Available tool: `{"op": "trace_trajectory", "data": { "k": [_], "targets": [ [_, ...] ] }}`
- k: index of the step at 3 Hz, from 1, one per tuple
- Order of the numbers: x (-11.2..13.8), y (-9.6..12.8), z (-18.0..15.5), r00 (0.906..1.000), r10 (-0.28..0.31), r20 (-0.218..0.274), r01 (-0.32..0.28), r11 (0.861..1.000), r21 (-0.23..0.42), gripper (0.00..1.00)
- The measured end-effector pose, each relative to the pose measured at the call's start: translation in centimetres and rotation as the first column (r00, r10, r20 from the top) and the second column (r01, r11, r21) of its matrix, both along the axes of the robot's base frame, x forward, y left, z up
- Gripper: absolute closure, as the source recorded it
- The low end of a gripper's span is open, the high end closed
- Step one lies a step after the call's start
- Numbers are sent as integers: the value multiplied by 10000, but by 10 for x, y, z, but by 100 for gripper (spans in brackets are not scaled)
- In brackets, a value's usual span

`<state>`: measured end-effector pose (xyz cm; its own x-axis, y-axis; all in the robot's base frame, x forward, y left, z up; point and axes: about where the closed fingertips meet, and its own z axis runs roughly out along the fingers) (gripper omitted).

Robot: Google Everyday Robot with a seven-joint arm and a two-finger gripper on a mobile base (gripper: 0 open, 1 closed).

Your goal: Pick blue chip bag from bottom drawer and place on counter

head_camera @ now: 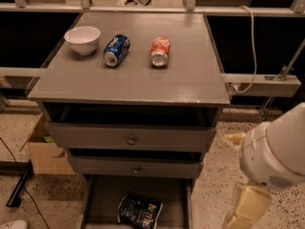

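The blue chip bag [139, 211], dark navy with white lettering, lies flat in the open bottom drawer [102, 199] at the foot of the grey cabinet. The counter [138, 82] is the cabinet's flat grey top. My gripper [245, 208] hangs below the white arm [276, 151] at the lower right, beside the cabinet and to the right of the bottom drawer, well above the bag's height. It is apart from the bag and holds nothing that I can see.
On the counter stand a white bowl [82, 38], a blue soda can [116, 50] and an orange soda can [160, 51], both cans on their sides. Two upper drawers with round knobs [131, 140] are slightly open. A cardboard box [45, 151] sits left of the cabinet.
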<state>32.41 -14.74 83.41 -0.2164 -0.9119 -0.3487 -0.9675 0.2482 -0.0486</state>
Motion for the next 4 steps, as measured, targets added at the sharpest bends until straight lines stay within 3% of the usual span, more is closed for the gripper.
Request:
{"op": "trace_trajectory", "data": {
  "k": [1,2,3,4],
  "targets": [
    [-15,10,-29,9988,198,-442,-187,9995,247,0],
    [-18,10,-35,9985,213,-511,-202,9995,229,0],
    [-24,22,-63,9981,330,-522,-329,9995,35,0],
    [-4,47,-133,9975,319,-623,-339,9989,-322,0]
  ]
}}
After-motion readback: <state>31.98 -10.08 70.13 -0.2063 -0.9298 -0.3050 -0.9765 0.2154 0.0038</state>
